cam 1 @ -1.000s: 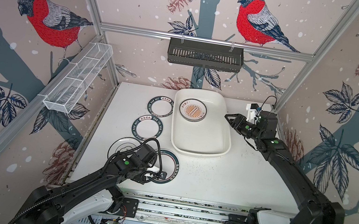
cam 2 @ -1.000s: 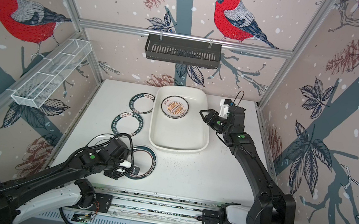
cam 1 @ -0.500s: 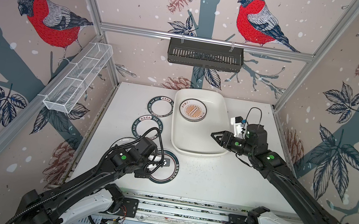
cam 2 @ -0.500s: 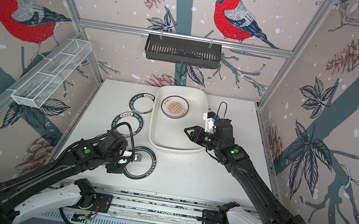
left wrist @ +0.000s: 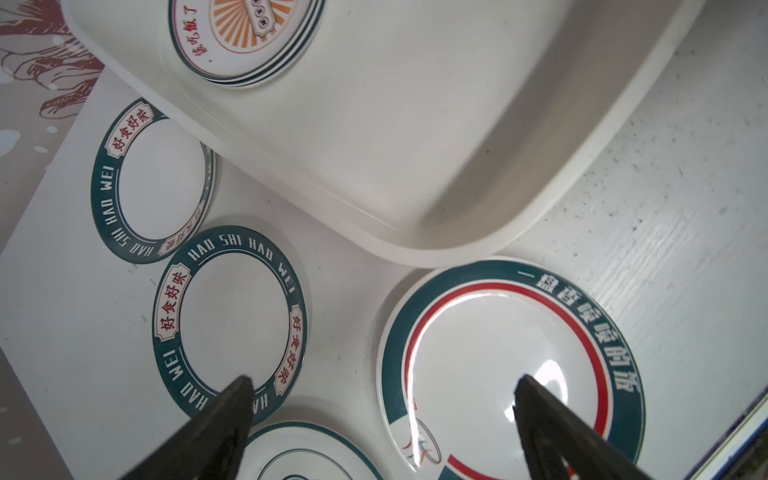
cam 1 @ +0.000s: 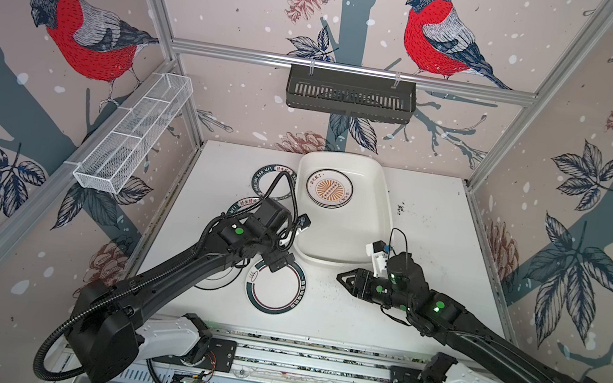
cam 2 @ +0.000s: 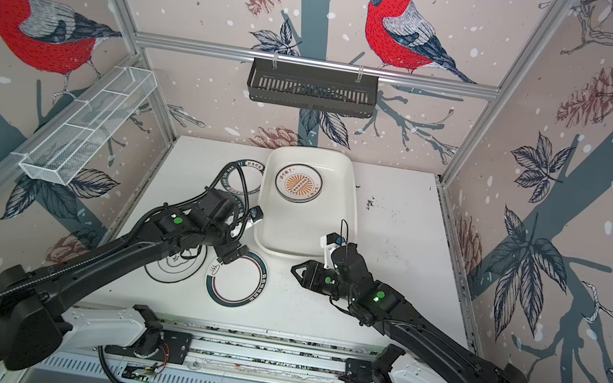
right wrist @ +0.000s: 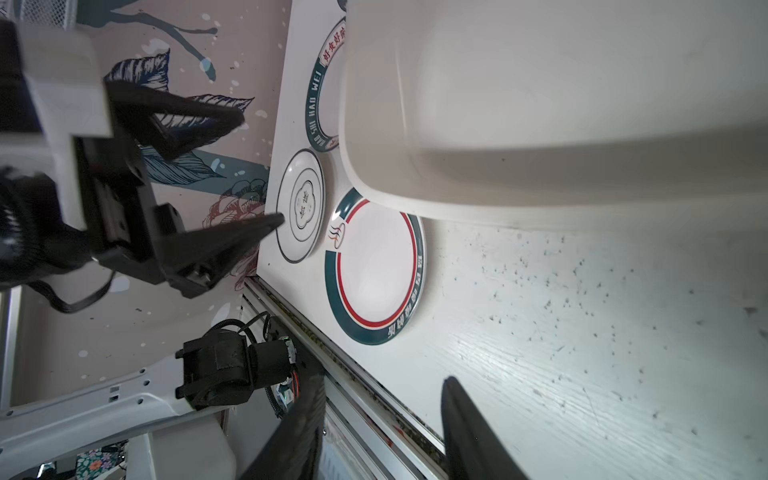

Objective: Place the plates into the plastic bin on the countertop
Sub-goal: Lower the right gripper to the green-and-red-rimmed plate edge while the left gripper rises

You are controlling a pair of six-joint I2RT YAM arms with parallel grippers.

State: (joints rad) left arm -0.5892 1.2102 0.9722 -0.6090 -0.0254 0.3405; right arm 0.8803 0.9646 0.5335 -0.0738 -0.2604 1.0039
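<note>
The plastic bin stands at the back of the countertop and holds a stack of orange sunburst plates. A teal-and-red-ringed plate lies just before the bin. Left of it, my left arm partly covers a black-emblem plate. Two teal lettered plates lie farther back. My left gripper hangs wide open and empty over the ringed plate's edge. My right gripper is open and empty, to the right of that plate.
A black slotted basket hangs on the back wall. A white wire-mesh tray hangs on the left wall. Aluminium rails edge the front. Dark specks dot the countertop to the right of the bin.
My right arm has swung from beside the bin's far right side to low in front of its near corner, its jaws narrowing slightly. My left gripper has moved back toward the bin.
</note>
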